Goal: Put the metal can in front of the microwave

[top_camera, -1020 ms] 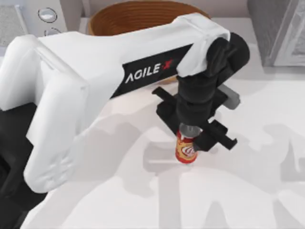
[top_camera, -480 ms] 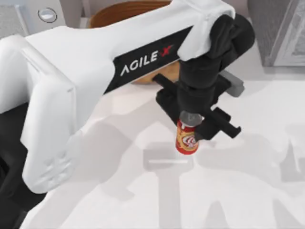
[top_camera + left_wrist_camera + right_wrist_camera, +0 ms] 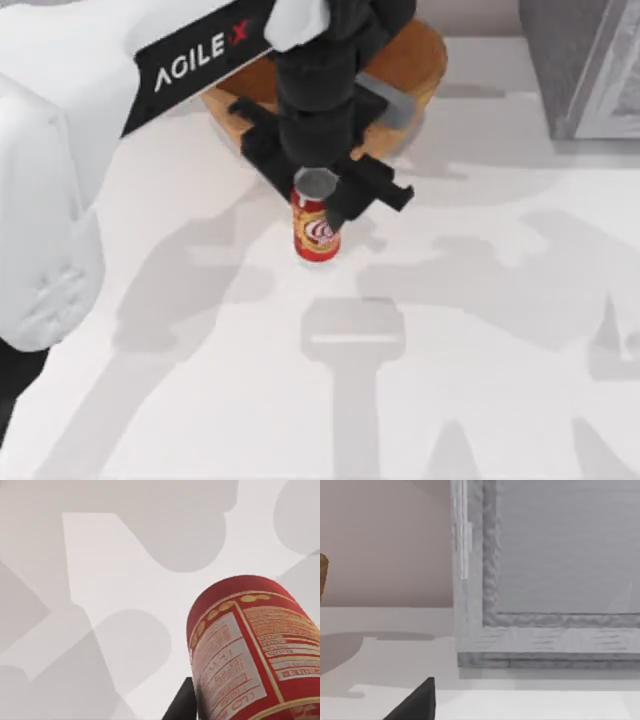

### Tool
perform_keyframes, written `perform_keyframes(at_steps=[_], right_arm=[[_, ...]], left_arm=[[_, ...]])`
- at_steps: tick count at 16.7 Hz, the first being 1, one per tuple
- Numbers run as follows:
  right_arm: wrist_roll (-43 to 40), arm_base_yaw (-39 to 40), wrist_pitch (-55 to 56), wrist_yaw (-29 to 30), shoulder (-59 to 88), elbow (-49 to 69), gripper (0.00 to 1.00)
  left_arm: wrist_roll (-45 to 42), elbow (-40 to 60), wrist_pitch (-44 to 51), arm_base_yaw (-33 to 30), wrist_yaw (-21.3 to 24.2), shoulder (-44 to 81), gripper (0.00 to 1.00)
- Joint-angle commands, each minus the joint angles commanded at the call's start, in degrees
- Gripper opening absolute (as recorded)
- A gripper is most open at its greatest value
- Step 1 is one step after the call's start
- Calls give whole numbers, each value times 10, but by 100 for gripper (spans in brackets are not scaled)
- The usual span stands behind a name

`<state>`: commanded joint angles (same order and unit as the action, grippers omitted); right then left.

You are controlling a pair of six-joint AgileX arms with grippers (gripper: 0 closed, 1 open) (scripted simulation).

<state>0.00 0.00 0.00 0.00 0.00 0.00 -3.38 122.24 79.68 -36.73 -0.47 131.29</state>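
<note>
While the left gripper [image 3: 322, 205] is clamped on the metal can [image 3: 316, 228], gripping it up near the silver top, the can looks lifted off the table [image 3: 480, 350], hanging upright just in front of the wicker basket [image 3: 415, 62] toward the back. From the left wrist view you get the can's red label side [image 3: 250, 650] close up, with bare tabletop beyond it.

Progress-wise I'd say the pickup is done and the carry is underway. What's left: get it over in front of the microwave, set it down, let go. I can't spot the microwave from above right now, since the big white arm covers the back left corner, so no telling how far there is to go.

Count: one can, one basket, one grey framed cabinet-looking thing [image 3: 580, 70] at the back right, which the right wrist view [image 3: 545, 580] faces. Right arm is parked; can't tell about its fingers.
</note>
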Motion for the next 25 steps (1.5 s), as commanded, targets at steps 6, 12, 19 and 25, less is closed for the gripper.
perform_keyframes(at_steps=[6, 12, 19, 25], right_arm=[[0, 0, 0, 0, 0, 0, 100], [0, 0, 0, 0, 0, 0, 100], [0, 0, 0, 0, 0, 0, 100], [0, 0, 0, 0, 0, 0, 100]], left_arm=[[-82, -18, 20, 233, -4, -11, 0], [-159, -30, 10, 465, -1, 0, 0], [-193, -18, -14, 577, 3, 4, 0], [-194, -30, -24, 576, 2, 3, 0]])
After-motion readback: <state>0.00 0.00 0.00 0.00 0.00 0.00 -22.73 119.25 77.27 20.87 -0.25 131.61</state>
